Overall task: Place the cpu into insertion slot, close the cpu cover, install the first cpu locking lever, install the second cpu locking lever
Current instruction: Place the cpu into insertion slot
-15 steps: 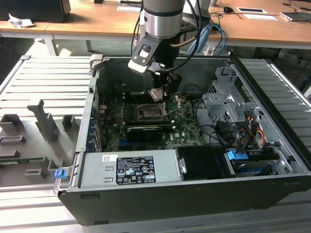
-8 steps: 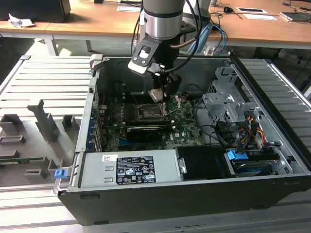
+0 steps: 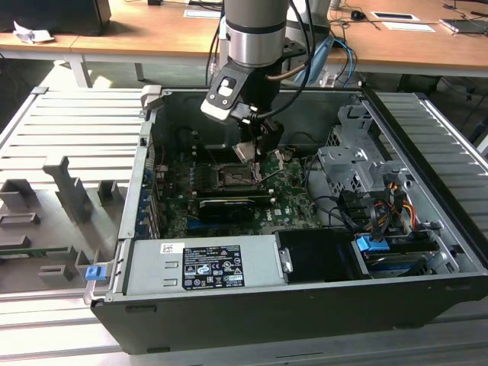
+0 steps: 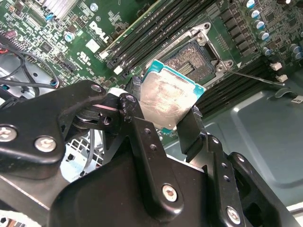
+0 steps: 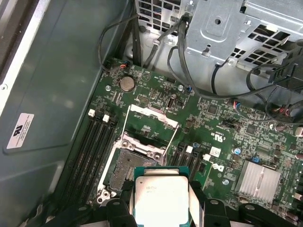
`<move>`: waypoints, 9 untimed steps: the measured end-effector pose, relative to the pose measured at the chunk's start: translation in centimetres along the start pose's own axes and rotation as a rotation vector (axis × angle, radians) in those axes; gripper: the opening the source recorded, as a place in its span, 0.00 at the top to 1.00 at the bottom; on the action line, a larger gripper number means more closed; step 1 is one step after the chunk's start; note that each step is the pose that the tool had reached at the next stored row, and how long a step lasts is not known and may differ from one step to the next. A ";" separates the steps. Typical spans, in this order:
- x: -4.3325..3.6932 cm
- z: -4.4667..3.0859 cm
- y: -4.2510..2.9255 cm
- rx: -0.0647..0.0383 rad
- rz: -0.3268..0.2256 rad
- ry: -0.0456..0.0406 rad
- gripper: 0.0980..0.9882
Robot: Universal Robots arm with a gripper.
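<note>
just above the insertion slot [image 4: 191, 61], inside the open computer case [image 3: 229, 320], the end effector [image 4: 163, 113] is clamped on the cpu [image 4: 170, 94], fingers [image 4: 189, 130] pinching two opposite edges. the slot is bare; the cpu cover [image 5: 154, 116] lies flipped open beside it, toward the drive cage [image 5: 213, 28].

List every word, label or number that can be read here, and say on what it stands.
White label on the grey metal box: print too small to read.
White sticker on the case panel: blurred, unreadable.
White letters on the motherboard: a maker's logo, not quoted.
Marking on the cpu, held by the gripper: too faint to read.
</note>
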State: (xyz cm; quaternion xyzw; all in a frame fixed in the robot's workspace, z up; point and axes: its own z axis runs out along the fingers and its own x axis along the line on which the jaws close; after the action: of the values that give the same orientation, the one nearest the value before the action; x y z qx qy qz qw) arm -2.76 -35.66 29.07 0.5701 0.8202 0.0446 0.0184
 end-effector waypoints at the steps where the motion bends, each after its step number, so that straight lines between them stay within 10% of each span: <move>1: 0.00 0.10 -0.01 0.000 0.000 0.0000 0.50; 9: -0.01 0.38 -0.03 -0.001 0.062 -0.0058 0.50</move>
State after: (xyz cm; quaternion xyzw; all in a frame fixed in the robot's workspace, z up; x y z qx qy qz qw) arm -2.76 -35.66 28.69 0.5953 0.8020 0.0437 0.0196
